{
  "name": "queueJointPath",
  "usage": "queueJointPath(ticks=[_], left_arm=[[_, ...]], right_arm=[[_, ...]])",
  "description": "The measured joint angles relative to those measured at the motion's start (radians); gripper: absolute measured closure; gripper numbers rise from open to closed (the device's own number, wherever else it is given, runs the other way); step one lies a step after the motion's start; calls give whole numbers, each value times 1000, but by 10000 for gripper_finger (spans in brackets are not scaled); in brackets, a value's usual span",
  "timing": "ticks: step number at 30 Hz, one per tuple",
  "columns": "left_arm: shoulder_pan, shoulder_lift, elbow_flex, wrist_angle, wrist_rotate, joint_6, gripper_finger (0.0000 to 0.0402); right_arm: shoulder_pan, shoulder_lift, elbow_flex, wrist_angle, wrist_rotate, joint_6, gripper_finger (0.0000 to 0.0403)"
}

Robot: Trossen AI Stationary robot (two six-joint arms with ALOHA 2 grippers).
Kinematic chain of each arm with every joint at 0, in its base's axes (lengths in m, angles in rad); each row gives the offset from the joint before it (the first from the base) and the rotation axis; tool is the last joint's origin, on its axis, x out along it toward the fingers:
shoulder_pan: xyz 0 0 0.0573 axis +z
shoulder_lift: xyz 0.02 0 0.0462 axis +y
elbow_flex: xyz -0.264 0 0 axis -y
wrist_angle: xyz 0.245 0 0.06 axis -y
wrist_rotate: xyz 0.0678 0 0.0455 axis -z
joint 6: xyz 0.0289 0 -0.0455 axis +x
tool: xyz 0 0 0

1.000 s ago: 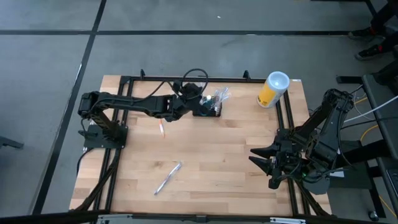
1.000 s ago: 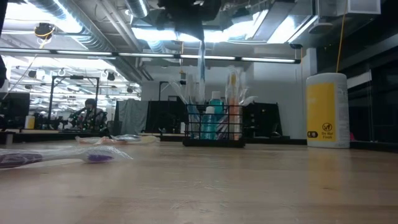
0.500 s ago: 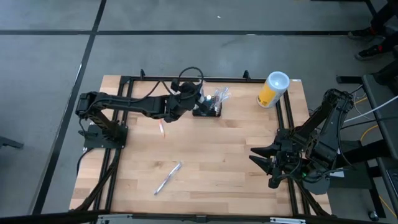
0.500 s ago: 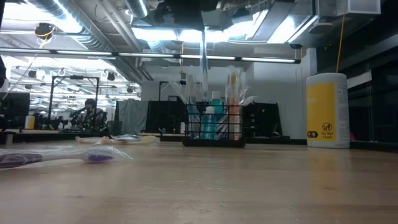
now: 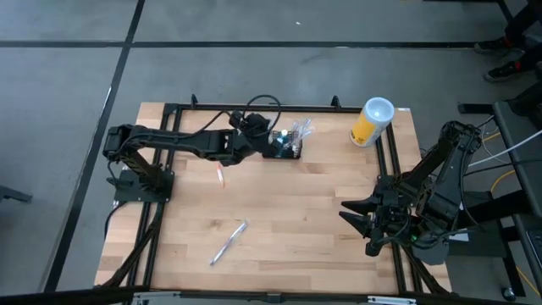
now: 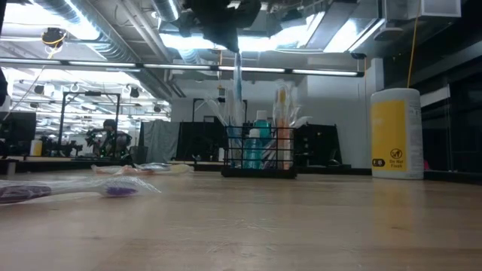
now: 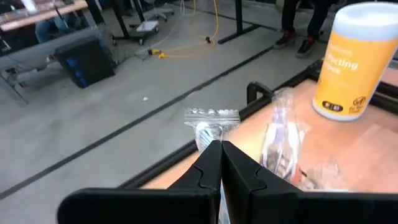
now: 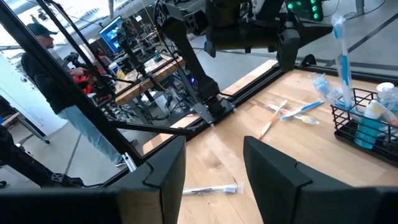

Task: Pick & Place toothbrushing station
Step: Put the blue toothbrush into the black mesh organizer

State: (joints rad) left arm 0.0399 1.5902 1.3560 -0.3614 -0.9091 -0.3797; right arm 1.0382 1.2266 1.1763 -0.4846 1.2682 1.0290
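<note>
Left tool [image 5: 261, 135]: fingers pressed together on a wrapped toothbrush [image 6: 238, 83], held upright with its lower end already in the toothbrushing station; in the left wrist view the clear wrapper end sticks out past the fingertips.
Toothbrushing station [image 5: 284, 146]: black wire-mesh caddy directly under and just beyond the left tool, near the far edge of the surface [image 5: 288, 220], already stuffed with wrapped brushes and tubes.
Handling, as I judge it: the caddy is light and stiff, easy to tip or slide if nudged; the brush is light, and its crinkly plastic wrapper is slippery. Best hold is on the stiff handle, not the loose wrapper end.
Loose items: one wrapped brush [image 5: 229, 242] lies well behind the left tool toward the near edge; a small pink piece [image 5: 220, 174] lies closer.
Yellow canister [image 5: 372, 122]: beyond the caddy, apart from it.
Room: crowded caddy top leaves little gap for lowering; the middle of the surface is open.
Right tool [image 5: 357, 222]: spread, empty, parked at the surface's right edge.
</note>
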Motion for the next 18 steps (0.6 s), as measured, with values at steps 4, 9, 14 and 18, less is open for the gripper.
queueJointPath(ticks=[4,9,14,18], left_arm=[[0,0,0,-57,30,-48,400],[0,5,-43,-62,89,-108,400],[0,6,-104,-60,157,-164,400],[2,6,-139,-55,208,-196,395]], right_arm=[[0,0,0,-3,0,0,239],[0,0,0,-9,7,0,239],[0,0,0,-13,7,4,239],[0,0,0,-13,7,3,239]])
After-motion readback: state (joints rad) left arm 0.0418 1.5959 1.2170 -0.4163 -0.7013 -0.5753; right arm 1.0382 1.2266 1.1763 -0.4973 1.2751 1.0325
